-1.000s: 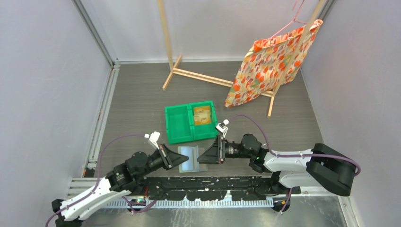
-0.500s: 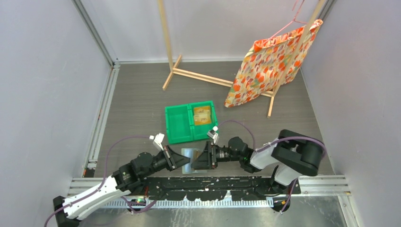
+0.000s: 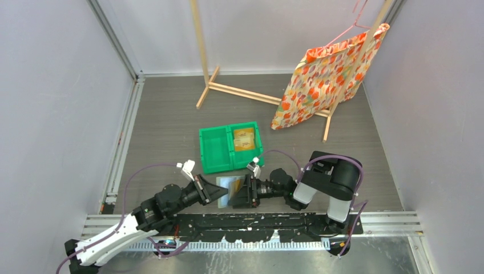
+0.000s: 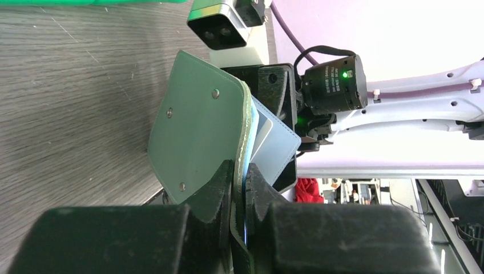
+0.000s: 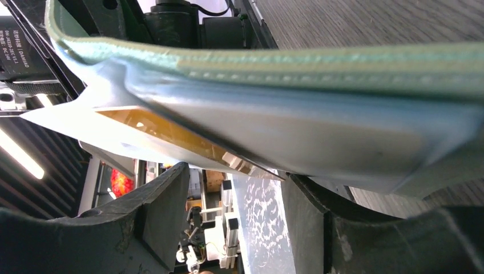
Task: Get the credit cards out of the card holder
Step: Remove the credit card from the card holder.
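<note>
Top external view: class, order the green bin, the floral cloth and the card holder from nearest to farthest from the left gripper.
1. card holder, pinched by the left gripper.
2. green bin, just beyond on the table.
3. floral cloth, hanging far back right.

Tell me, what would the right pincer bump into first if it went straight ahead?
The card holder, right in front of its open jaws, pinched by the left pincer. Probably the tan card peeking out first.

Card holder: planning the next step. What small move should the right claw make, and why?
Probably ease the right claw forward and close on the tan card: its jaws stand open at the card's exposed edge, while the left claw grips the card holder.
</note>
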